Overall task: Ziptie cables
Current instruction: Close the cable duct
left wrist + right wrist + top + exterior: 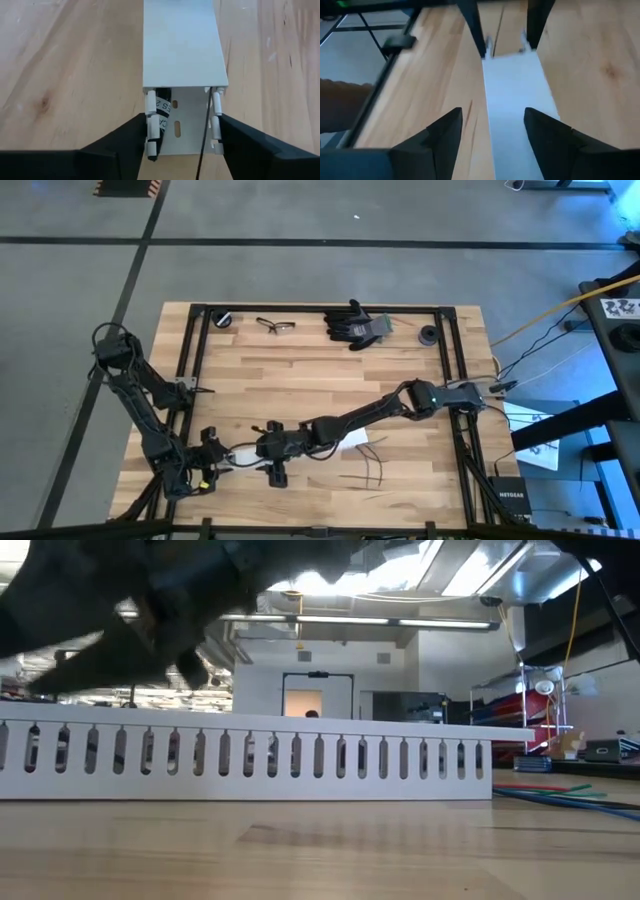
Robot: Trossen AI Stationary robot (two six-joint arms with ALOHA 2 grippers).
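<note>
Left gripper [182,145]: fingers apart, straddling the end of the white slotted duct [182,50], pads at its side walls.
Right gripper [492,132]: fingers apart over the duct, a gap on the left only.
Cables [372,471]: loose on the bench [330,370], near the duct's far end; one dark wire inside the duct's open end.

One camera hangs above and looks straight down on the whole wooden table [330,380] and both arms. A second sits at table height, very near a white slotted duct [250,758], and looks level across it into the room behind. Each wrist camera looks forward, close over the wood, between its own two dark fingers: the left one at the duct's open end [182,75], the right one along its white top [515,105]. These three low views share this duct.
</note>
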